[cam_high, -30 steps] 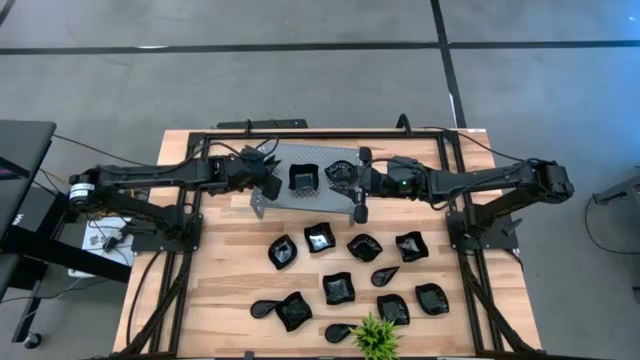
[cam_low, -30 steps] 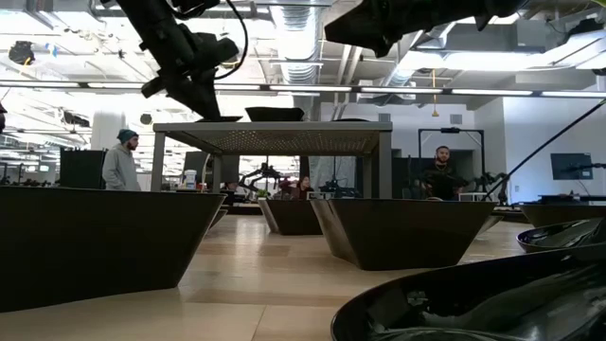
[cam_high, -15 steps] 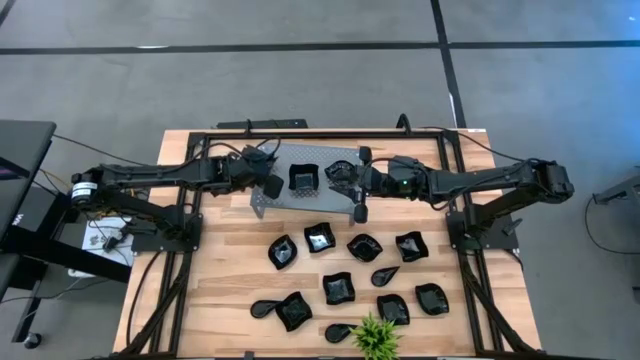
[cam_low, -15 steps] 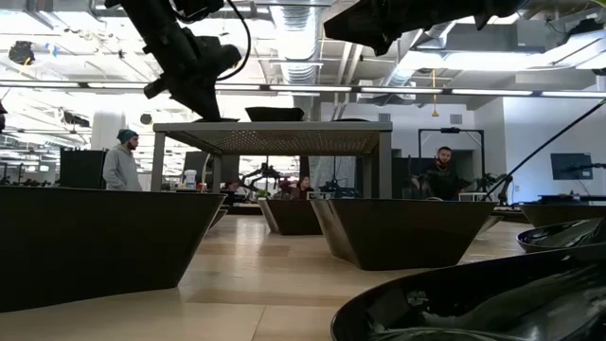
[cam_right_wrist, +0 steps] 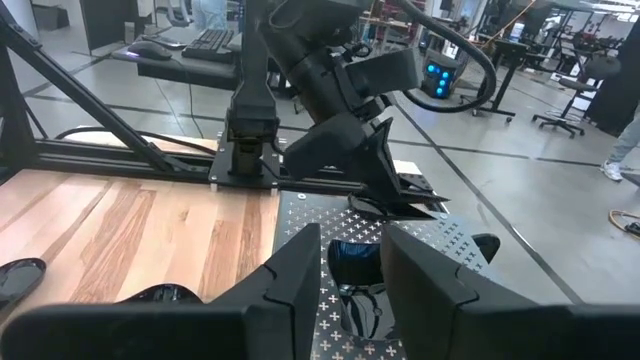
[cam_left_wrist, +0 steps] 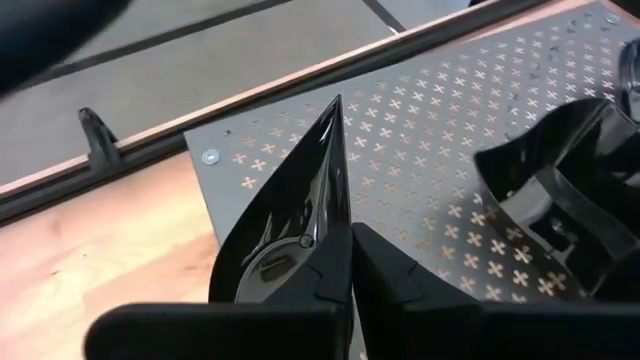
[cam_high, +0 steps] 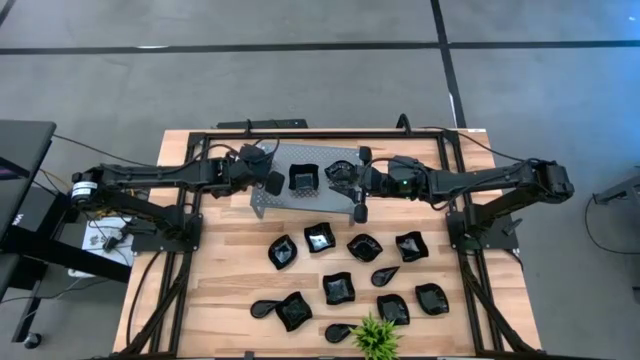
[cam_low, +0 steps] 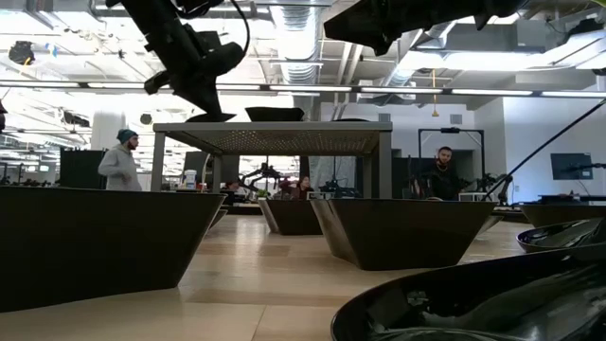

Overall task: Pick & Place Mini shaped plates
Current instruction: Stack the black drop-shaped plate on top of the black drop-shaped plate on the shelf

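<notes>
Pointed glossy plate [cam_left_wrist: 295,215] pinched in left tool [cam_left_wrist: 350,262], over perforated stand [cam_left_wrist: 450,110]; right tool [cam_right_wrist: 352,262] open.

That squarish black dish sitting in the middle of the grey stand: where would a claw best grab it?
Probably by its raised rim, from straight above. The squarish dish sits upright on the perforated stand, open side up, so one finger could slip inside the rim and one outside.

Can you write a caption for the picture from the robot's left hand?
Left gripper holds a black plate over the grey stand.
</notes>
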{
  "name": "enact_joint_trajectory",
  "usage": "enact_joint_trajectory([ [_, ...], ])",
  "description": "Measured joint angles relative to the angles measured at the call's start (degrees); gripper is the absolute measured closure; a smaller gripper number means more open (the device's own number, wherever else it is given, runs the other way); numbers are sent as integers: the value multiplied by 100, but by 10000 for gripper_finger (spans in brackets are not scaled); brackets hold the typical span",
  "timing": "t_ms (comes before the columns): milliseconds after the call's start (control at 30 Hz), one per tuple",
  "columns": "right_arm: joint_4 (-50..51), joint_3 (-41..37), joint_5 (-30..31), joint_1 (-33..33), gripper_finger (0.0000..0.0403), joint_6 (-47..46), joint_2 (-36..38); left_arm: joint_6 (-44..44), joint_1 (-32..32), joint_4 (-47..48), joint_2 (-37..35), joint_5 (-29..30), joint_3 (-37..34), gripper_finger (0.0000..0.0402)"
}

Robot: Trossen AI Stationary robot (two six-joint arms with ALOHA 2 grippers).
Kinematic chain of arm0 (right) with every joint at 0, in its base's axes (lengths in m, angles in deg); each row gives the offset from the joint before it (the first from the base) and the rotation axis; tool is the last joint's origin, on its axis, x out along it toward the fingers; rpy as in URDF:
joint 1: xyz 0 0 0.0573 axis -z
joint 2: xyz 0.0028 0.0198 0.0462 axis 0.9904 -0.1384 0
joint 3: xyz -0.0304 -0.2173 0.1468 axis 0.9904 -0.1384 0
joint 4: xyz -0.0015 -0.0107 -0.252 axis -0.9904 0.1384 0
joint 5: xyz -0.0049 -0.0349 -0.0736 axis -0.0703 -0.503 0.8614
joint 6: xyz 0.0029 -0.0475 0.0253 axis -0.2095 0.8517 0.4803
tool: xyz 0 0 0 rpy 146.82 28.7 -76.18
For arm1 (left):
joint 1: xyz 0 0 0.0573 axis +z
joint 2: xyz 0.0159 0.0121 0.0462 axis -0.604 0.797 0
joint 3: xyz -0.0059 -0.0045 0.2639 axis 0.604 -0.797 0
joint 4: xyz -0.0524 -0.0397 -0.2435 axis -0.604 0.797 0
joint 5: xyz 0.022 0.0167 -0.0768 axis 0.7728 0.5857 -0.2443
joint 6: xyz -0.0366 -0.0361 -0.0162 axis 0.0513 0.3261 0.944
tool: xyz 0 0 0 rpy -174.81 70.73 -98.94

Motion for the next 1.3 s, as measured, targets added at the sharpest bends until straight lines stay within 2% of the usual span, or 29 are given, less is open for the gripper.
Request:
enact_joint_trajectory([
  [267,3,0,0,1,301,0,1,144,18,30,0,-2,-7,397],
  [433,3,0,0,1,301,-1,0,396,18,62,-4,-3,-256,396],
  [1067,-144,0,0,1,301,151,0,284,18,-370,-4,-67,-328,332],
  [1300,-146,0,0,1,301,151,0,-571,-50,-415,-128,75,-332,356],
])
